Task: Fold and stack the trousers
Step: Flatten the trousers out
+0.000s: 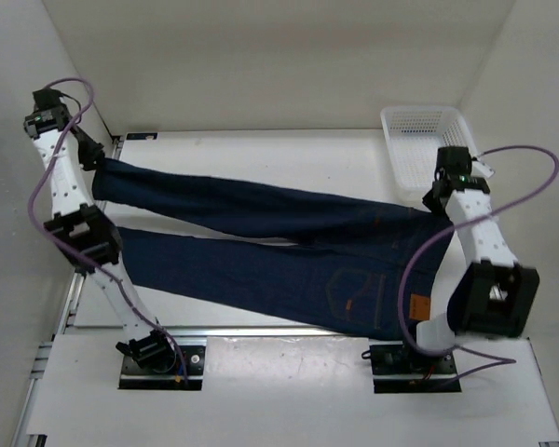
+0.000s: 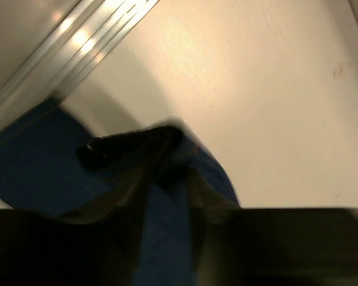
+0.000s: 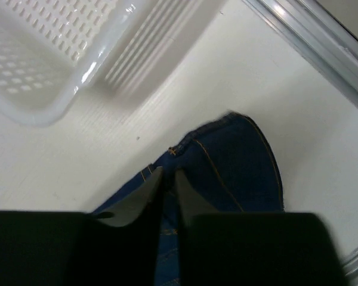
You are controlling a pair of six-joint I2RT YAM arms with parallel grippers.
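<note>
The dark navy trousers [image 1: 289,251] lie spread across the table, waist at the right, both legs running left in a narrow V. My left gripper [image 1: 93,158] is opening at the hem of the far leg at the left edge; in the left wrist view [image 2: 170,173] blue cloth [image 2: 42,167] bunches between the fingers. My right gripper [image 1: 436,200] is shut on the waistband at the far right corner; in the right wrist view [image 3: 168,179] the denim [image 3: 232,161] with orange stitching sits pinched between the fingers.
A white mesh basket [image 1: 424,149] stands at the back right, just beyond my right gripper, also in the right wrist view [image 3: 53,53]. Metal rails [image 1: 112,154] run along the table's left and near edges. White walls enclose the table.
</note>
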